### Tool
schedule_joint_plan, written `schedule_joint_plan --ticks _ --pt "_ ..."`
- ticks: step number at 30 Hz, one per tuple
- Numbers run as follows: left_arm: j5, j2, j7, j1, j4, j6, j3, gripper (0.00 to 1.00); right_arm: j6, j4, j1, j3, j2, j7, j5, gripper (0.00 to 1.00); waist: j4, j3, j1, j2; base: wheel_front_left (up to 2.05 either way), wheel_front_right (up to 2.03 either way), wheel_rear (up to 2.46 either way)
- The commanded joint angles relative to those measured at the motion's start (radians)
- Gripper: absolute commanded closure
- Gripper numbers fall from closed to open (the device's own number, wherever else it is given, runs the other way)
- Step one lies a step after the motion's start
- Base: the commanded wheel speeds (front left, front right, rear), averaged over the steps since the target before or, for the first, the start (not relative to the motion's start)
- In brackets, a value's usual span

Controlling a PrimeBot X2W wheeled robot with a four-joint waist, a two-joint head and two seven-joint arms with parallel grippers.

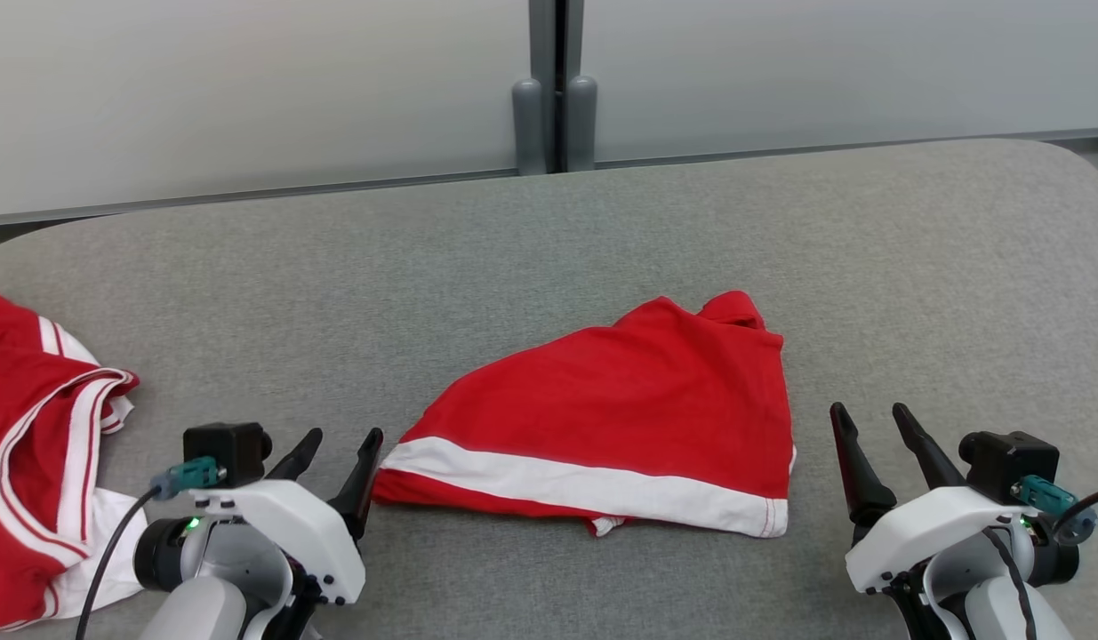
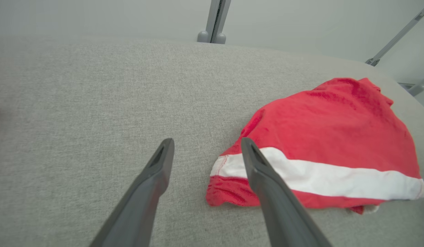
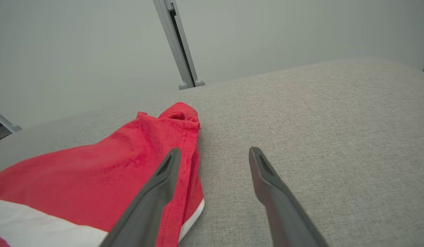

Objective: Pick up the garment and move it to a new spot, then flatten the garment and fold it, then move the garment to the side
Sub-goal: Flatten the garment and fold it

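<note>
Head view: a red garment (image 1: 620, 418) of soft fabric with a broad white band along its near hem lies roughly flat, in a rough triangle, on the grey cloth-covered bench (image 1: 549, 249), a little right of the middle. Its far right corner is bunched up. The left tool (image 1: 345, 436) sits at the lower left with its two dark fingers spread and nothing between them; its inner finger is just beside the garment's near left corner. The right tool (image 1: 868, 411) sits at the lower right, fingers likewise spread and empty, near the garment's right edge but apart from it. A second red and white striped cloth (image 1: 33, 444) lies crumpled at the bench's left edge.

Left wrist view: the left tool (image 2: 207, 141) stands wide open over bare bench (image 2: 95, 103). The red garment (image 2: 328, 133) lies to its right; one finger crosses the white band's corner, and I cannot tell whether it touches.

Right wrist view: the right tool (image 3: 215, 151) stands wide open, holding nothing. The red garment (image 3: 95, 171) lies to its left, one finger crossing its edge, with bare bench (image 3: 318, 120) beyond.
</note>
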Motion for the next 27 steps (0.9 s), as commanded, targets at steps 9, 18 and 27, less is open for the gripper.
schedule_joint_plan --ticks 9,18,27 --pt "-0.042 -0.009 0.064 -0.064 0.158 -0.097 -0.044 0.00 0.002 0.005 -0.012 0.003 -0.012 0.000 0.005 0.00 -0.045 0.015 0.0000 0.0000 0.00 0.00 0.00" --pt "-0.039 0.003 0.085 -0.050 0.147 -0.125 -0.087 0.00 0.002 0.010 -0.015 0.004 -0.004 -0.008 0.006 0.00 -0.054 0.021 0.0000 0.0000 0.00 0.00 0.00" --pt "-0.081 0.070 0.105 -0.077 0.065 -0.080 -0.001 0.00 0.002 0.018 -0.019 -0.007 -0.006 -0.014 0.005 0.00 -0.056 0.031 0.0000 0.0000 0.00 0.00 0.00"
